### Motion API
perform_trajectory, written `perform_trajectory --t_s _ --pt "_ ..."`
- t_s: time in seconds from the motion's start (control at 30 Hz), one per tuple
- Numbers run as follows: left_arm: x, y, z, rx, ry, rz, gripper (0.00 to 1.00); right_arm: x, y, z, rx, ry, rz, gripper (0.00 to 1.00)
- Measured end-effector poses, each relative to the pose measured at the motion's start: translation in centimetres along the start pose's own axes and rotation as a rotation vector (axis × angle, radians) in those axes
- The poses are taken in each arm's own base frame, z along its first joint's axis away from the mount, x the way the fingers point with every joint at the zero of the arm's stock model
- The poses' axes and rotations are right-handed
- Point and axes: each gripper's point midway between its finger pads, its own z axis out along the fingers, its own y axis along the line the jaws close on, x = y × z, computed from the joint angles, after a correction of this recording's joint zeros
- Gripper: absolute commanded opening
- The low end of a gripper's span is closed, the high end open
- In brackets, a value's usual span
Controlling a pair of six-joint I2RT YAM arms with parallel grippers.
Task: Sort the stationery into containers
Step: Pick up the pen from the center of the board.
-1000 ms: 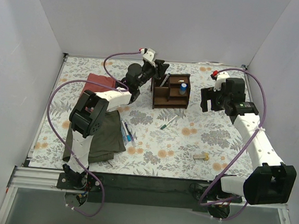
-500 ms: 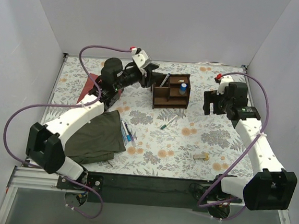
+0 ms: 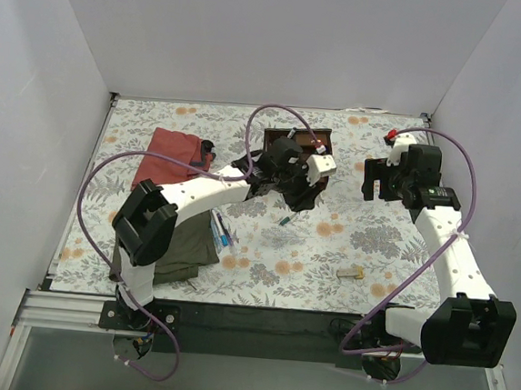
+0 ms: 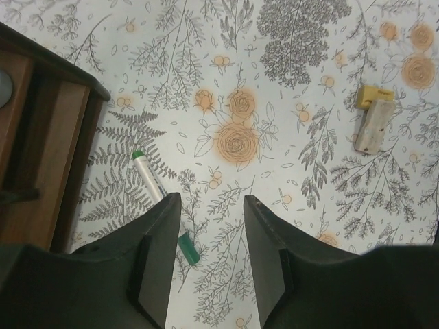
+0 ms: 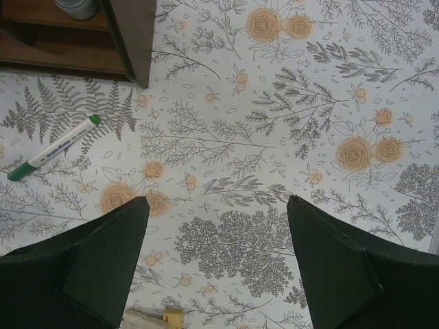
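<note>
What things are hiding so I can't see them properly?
Dark brown wooden organiser: top view, the left arm covers most of it.
White marker with green cap: left wrist view, a finger hides its middle.
Small beige block: right wrist view, bottom edge cuts it off.

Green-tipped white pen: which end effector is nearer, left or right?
Left. The left end effector hovers just above the pen, partly covering it in the wrist view. The right end effector sits well off to the pen's right.
</note>
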Motion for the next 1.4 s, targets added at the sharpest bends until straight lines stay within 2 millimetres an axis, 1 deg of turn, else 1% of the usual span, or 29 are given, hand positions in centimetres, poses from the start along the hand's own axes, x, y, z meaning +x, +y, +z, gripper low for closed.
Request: perform_trajectory --t_s 0.07,0.2,0.3,0.43,0.57,0.63,0.77,0.87,0.97,1.23,1.33,1.4 --pt "0.4 0.0 0.9 0.003 0.054 -0.009 0.39 0.0 -0.2 -0.1 -0.003 0.003 -0.005 0.91" --pt "-1.1 1.0 2.5 -0.026 0.07 -0.004 0.39 0.3 -0.5 -0.2 -0.011 0.019 -0.002 0.92" --pt "-1.2 1.7 2.9 -0.054 0.086 -0.005 0.39 0.6 -0.8 -0.3 -0.013 0.027 0.011 0.93" --pt "-0.1 2.1 3.4 -0.066 0.124 -0.009 0.4 0.9 -1.2 -0.7 -0.018 0.027 0.06 0.93" --pt "1.5 2.3 4.2 -0.064 0.167 -0.019 0.4 1.1 -3.3 -1.2 0.02 0.016 0.178 0.93" --pt "2.3 2.5 5.0 -0.062 0.187 -0.025 0.4 1.2 -3.9 -1.1 0.029 0.017 0.215 0.92" --pt "4.4 2.6 6.0 -0.056 0.236 -0.035 0.38 1.6 -3.7 -0.4 0.009 0.036 0.246 0.92" --pt "5.4 2.7 6.5 -0.052 0.259 -0.038 0.38 1.6 -3.5 -0.1 -0.004 0.04 0.253 0.92" --pt "5.8 2.9 6.8 -0.057 0.265 -0.035 0.37 1.6 -3.4 -0.1 -0.011 0.038 0.253 0.92" --pt "5.7 3.9 7.6 -0.093 0.242 -0.011 0.35 1.6 -3.2 -0.1 -0.023 0.036 0.236 0.92" --pt "6.3 4.4 8.2 -0.112 0.243 -0.004 0.35 1.5 -3.2 0.0 -0.028 0.038 0.226 0.92" --pt "7.0 4.6 8.6 -0.121 0.253 0.0 0.34 1.5 -3.3 0.0 -0.03 0.039 0.223 0.92"
